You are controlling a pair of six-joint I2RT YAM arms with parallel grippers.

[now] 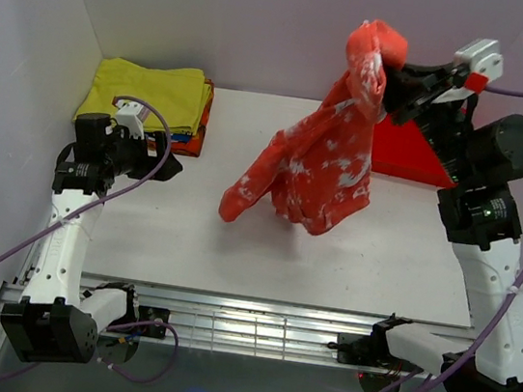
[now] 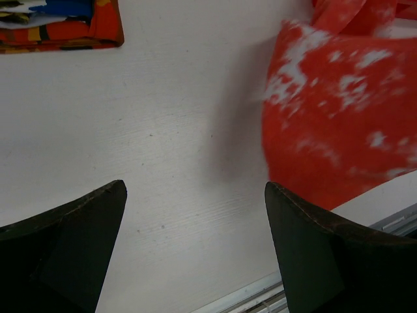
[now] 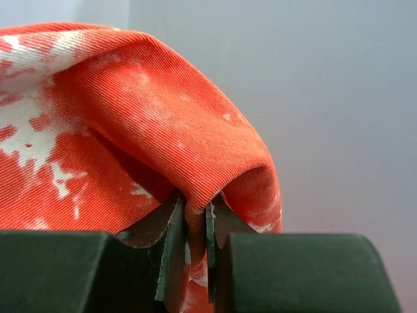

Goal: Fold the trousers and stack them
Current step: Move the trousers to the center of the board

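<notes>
The red-orange trousers with white blotches hang in the air above the table's middle, bunched, lower ends near the tabletop. My right gripper is raised high at the back right and is shut on a fold of the trousers; the cloth is pinched between its fingers. My left gripper is open and empty, well above the table's left side; its view shows a hanging part of the trousers to the right of its fingers.
A stack of folded garments with a yellow one on top lies at the back left, its edge in the left wrist view. A red plastic tray stands at the back right. The white table ends in a metal rail.
</notes>
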